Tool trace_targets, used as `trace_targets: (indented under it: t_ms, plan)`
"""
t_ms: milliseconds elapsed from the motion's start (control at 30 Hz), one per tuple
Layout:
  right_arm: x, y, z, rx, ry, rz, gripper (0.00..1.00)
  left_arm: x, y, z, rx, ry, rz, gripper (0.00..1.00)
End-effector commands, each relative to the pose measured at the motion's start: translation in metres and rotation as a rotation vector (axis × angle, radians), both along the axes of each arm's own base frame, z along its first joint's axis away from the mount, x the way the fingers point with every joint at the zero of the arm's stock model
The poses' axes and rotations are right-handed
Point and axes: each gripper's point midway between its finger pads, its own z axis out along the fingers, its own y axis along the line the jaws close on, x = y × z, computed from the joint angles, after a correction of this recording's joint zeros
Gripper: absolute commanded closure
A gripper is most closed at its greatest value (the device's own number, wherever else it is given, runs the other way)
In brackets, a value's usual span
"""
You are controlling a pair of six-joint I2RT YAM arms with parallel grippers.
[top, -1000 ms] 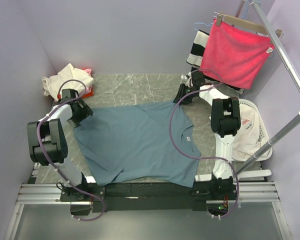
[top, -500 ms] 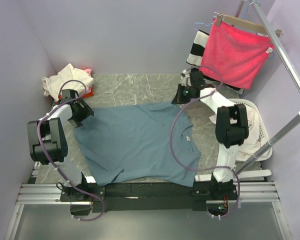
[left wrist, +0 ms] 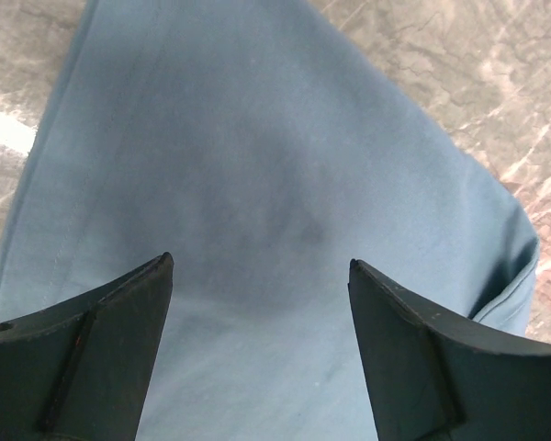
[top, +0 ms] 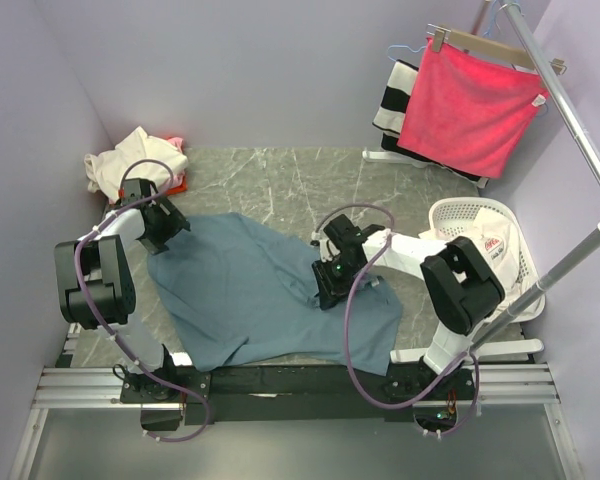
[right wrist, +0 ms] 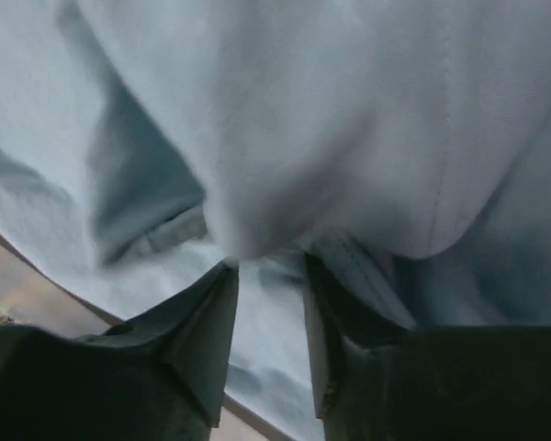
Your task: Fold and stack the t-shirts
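The blue-grey t-shirt (top: 235, 295) lies spread on the marble table (top: 280, 175), with its far right part folded over toward the middle. My right gripper (top: 329, 284) sits low on that folded part. In the right wrist view the gripper (right wrist: 268, 265) has its jaws a little apart, and bunched blue cloth (right wrist: 349, 119) lies just past the tips. My left gripper (top: 164, 226) hovers over the shirt's far left corner. It is wide open (left wrist: 257, 262), with flat blue cloth (left wrist: 257, 165) beneath and nothing between the fingers. A cream t-shirt (top: 130, 160) lies on a pink/red one (top: 178, 184) at the back left.
A white laundry basket (top: 458, 208) at the right holds a white t-shirt with red print (top: 488, 246). Behind it, a pink-red towel (top: 470, 105) and a striped cloth (top: 391, 100) hang on a rack (top: 575, 120). Purple walls close in on three sides.
My right arm swung from the far right corner to the table's middle, dragging the shirt's far right part over onto the body. Its jaws have parted. The left gripper stayed put.
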Motion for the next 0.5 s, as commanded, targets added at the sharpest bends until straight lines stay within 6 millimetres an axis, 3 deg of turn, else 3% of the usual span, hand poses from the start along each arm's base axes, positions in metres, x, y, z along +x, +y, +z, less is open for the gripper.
trace_targets:
  t_ms: [0, 33, 200, 300, 467]
  plan:
    - [0.065, -0.01, 0.049, -0.038, -0.285, -0.16, 0.52, 0.008, -0.006, 0.02, -0.017, -0.081, -0.026, 0.18]
    - [0.084, -0.009, 0.064, -0.011, -0.336, -0.204, 0.51, 0.008, -0.006, 0.021, -0.017, -0.085, -0.027, 0.18]
    - [0.123, -0.013, 0.092, 0.075, -0.405, -0.355, 0.51, 0.007, -0.004, 0.027, -0.003, -0.095, -0.027, 0.18]
    - [0.135, -0.015, 0.091, 0.13, -0.383, -0.393, 0.5, 0.005, -0.003, 0.028, 0.005, -0.098, -0.018, 0.18]
    - [0.132, -0.016, 0.072, 0.147, -0.275, -0.404, 0.52, 0.005, 0.0, 0.032, 0.019, -0.107, -0.006, 0.17]
